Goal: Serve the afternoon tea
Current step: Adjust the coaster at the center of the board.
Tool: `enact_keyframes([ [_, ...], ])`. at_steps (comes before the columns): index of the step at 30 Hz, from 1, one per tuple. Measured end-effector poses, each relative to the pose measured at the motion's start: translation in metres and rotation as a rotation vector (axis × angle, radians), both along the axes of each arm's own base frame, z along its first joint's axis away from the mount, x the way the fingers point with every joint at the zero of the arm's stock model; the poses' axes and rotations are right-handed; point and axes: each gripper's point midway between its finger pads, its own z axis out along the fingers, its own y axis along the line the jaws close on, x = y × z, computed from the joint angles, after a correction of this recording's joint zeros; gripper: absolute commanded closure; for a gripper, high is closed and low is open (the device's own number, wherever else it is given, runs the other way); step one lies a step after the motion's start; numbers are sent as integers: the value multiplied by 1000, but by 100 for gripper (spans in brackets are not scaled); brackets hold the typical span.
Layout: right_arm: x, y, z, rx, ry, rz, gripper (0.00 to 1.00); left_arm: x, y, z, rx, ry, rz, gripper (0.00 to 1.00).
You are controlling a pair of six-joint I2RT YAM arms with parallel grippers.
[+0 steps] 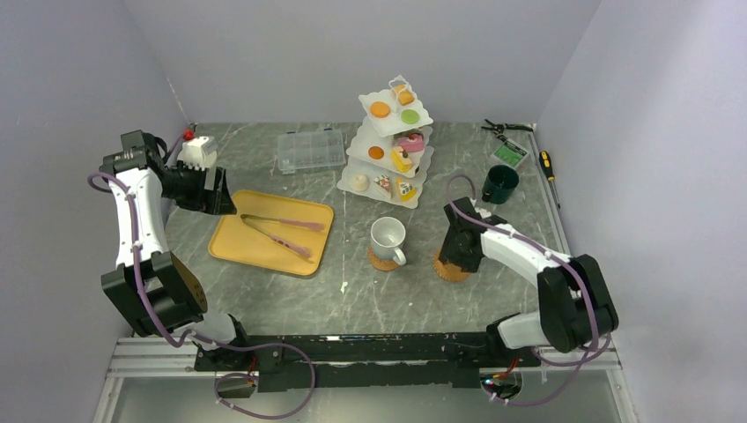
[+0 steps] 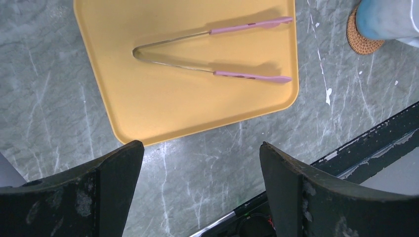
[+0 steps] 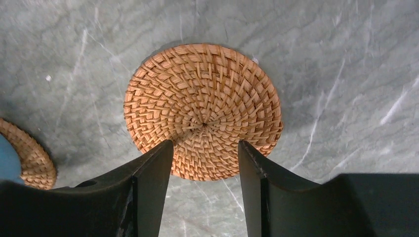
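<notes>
The white three-tier stand (image 1: 363,141) at the back centre holds several toy pastries (image 1: 409,141). A white mug (image 1: 388,236) stands on a cork coaster (image 1: 380,262); both show in the left wrist view, mug (image 2: 388,19) and coaster (image 2: 361,42). A second, bare coaster (image 1: 453,270) lies flat to its right. My right gripper (image 1: 458,253) hovers over it, open and empty, fingertips over its near edge (image 3: 202,98). The dark-green mug (image 1: 499,183) stands on the table behind. My left gripper (image 1: 217,199) is open and empty, off the tray's left corner.
A yellow tray (image 1: 238,242) with pink tongs (image 1: 284,226) lies left of centre, also in the left wrist view (image 2: 163,103). A clear compartment box (image 1: 310,150) sits at the back. Pliers (image 1: 506,128) and a screwdriver (image 1: 548,165) lie at the back right by the wall.
</notes>
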Motion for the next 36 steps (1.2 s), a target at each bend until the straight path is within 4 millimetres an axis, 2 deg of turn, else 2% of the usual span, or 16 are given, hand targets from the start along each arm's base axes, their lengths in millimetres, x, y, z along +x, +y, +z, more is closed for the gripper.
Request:
enact_keyframes([
  [6,25,6,-1,-23,-6,13,47,6,3,11,15,-34,0,7],
  [13,57,22,0,-29,-27,74,47,7,3,11,17,-34,-1,7],
  [17,66,31,6,-19,-54,109,42,7,4,11,18,-33,-2,7],
  [20,77,31,25,-33,-87,123,34,6,3,11,17,-30,-2,7],
  [23,104,21,67,-56,-191,90,29,6,3,11,17,-31,-3,7],
  [25,125,6,100,-70,-279,40,29,6,3,11,19,-32,-6,7],
  [27,140,-14,123,-86,-343,-25,28,6,3,11,20,-33,-10,7],
  [30,148,-42,131,-133,-364,-101,28,5,3,10,20,-29,-14,7],
  [32,149,-58,124,-174,-343,-137,30,5,3,11,19,-29,-14,7],
  [36,157,-74,106,-240,-293,-168,31,4,3,10,18,-27,-14,7],
])
